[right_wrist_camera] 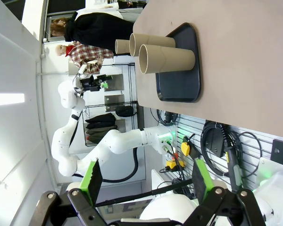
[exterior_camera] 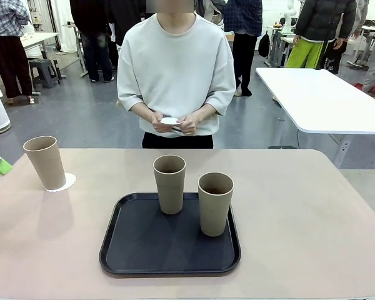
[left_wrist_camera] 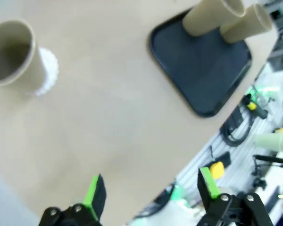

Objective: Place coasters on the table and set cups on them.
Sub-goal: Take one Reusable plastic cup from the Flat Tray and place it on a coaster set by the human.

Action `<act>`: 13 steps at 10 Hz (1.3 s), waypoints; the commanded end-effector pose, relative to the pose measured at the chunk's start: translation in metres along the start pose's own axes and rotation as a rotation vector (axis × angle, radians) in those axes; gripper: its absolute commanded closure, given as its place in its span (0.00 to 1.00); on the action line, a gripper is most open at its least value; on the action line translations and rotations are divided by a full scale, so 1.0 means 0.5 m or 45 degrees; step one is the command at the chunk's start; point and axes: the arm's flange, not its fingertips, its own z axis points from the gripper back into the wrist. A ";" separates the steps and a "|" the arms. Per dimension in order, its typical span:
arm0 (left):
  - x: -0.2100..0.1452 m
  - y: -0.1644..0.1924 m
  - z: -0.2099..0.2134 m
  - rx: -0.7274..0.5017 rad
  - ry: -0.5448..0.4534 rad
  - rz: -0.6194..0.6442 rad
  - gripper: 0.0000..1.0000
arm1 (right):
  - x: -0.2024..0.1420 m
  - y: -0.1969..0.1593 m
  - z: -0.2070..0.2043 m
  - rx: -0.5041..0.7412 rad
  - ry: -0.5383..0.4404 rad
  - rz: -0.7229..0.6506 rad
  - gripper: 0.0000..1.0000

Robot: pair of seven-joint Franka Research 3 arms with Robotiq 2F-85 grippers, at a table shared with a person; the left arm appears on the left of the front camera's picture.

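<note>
One tan cup [exterior_camera: 45, 162] stands upright on a white lacy coaster [exterior_camera: 64, 182] at the table's [exterior_camera: 300, 212] far left. Two more cups [exterior_camera: 169, 183] [exterior_camera: 215, 203] stand on the black tray [exterior_camera: 144, 250] in the middle. The person at the far side holds another white coaster [exterior_camera: 169, 120] in both hands. My left gripper [left_wrist_camera: 151, 188] hangs open above the bare table, well away from the cup [left_wrist_camera: 12, 52] on its coaster [left_wrist_camera: 49, 70]. My right gripper [right_wrist_camera: 146, 179] is open off the table's side, looking along it at the tray [right_wrist_camera: 181, 75] and its cups [right_wrist_camera: 166, 58].
A white table [exterior_camera: 325, 100] stands at the back right behind the person. Cables and tools hang on the panel [right_wrist_camera: 217, 141] below the table's edge. People stand in the background. Bare tabletop lies to the right of the tray.
</note>
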 end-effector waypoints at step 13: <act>-0.167 0.353 0.162 -0.880 -0.461 0.418 0.00 | -0.001 0.000 0.001 0.014 -0.001 0.011 0.00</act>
